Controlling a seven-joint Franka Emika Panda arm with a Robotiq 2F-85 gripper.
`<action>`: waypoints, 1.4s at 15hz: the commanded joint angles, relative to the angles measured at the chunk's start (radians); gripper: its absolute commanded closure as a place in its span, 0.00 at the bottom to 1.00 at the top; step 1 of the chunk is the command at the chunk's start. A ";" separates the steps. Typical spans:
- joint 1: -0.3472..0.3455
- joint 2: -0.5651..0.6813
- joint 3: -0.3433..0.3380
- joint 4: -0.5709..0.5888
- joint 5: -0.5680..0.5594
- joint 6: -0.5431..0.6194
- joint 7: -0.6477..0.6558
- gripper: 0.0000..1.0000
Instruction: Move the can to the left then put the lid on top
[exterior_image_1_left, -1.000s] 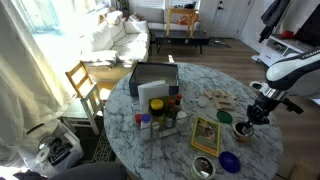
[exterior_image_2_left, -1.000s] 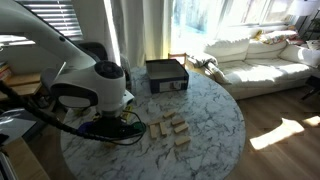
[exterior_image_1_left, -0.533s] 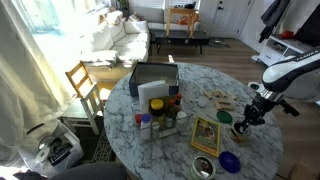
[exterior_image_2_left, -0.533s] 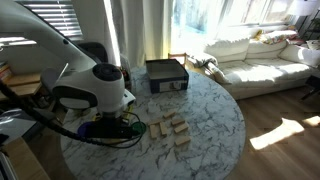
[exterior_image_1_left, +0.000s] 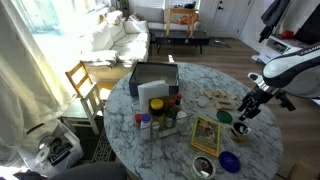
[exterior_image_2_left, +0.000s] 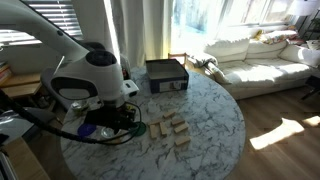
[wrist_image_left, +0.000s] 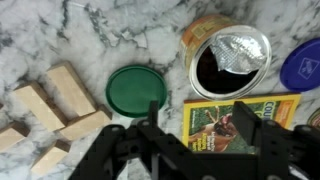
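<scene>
The pincer (wrist_image_left: 197, 138) hangs released and empty above the marble surface (wrist_image_left: 120, 30). Just past its tips the green lid (wrist_image_left: 137, 90) lies flat. The opened can (wrist_image_left: 228, 62) stands near the lid, not touching it. Wooden blocks (wrist_image_left: 60, 100) lie on the lid's other side.

worktop (wrist_image_left: 130, 30): white stone with grey veins, marble-like, smooth and polished
lid (wrist_image_left: 136, 91): green plastic, smooth, with a dull sheen
can (wrist_image_left: 203, 40): metal with a printed orange-yellow wall and a crinkled, shiny foil flap at the mouth
wooden blocks (wrist_image_left: 70, 90): pale bare wood, matt
magazine (wrist_image_left: 215, 120): printed paper, slightly glossy cover
blue disc (wrist_image_left: 303, 62): smooth plastic, light gloss
hand (wrist_image_left: 196, 125): black, matt, hard
</scene>
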 joint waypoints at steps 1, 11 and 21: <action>0.042 0.073 -0.002 0.028 -0.006 0.145 0.208 0.00; 0.040 0.233 -0.038 0.097 -0.249 0.244 0.661 0.00; -0.055 0.312 0.032 0.183 -0.307 0.233 0.774 0.03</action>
